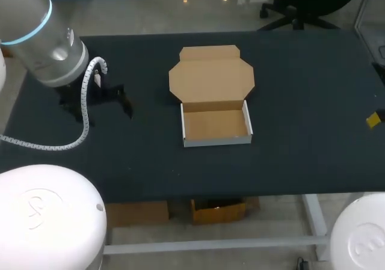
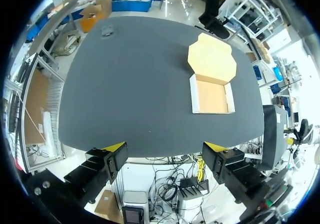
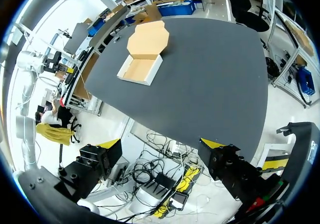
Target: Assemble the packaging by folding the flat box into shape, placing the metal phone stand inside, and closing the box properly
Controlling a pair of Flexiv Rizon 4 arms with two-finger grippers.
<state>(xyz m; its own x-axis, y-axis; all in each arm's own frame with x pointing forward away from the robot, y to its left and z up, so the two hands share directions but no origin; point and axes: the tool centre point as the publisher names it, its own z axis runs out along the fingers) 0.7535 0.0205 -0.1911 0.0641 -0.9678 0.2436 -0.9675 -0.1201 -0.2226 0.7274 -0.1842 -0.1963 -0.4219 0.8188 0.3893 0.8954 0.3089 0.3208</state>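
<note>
1. Cardboard box (image 1: 216,110), head view: folded into shape and open. The shallow tray has a brown inside and white outer walls. The lid (image 1: 212,77) is laid back flat on the black table (image 1: 301,101) behind the tray. The box sits near the table's middle, well apart from the left arm (image 1: 42,35), which enters over the far left corner trailing a white coiled cable (image 1: 89,101). Fingers of both tools can be made out in this view.
2. Left wrist view: the left tool (image 2: 165,146) has its yellow-tipped fingers (image 2: 116,147) spread wide with nothing between them. It hangs above the left part of the table (image 2: 130,84). The box (image 2: 212,95) lies ahead of the tool, well apart, on the side of its right finger. The tray is nearer the tool and the lid beyond it. A small grey object (image 2: 107,31) rests far ahead near the table's far edge, on the left-finger side. It is too small to identify.
3. Right wrist view: the right tool (image 3: 161,144) has its fingers (image 3: 111,144) spread wide and holds nothing. It hangs above the right part of the table (image 3: 215,74). The box (image 3: 141,68) lies far ahead, toward the left-finger side, with the tray open and the lid flat beyond it.
</note>
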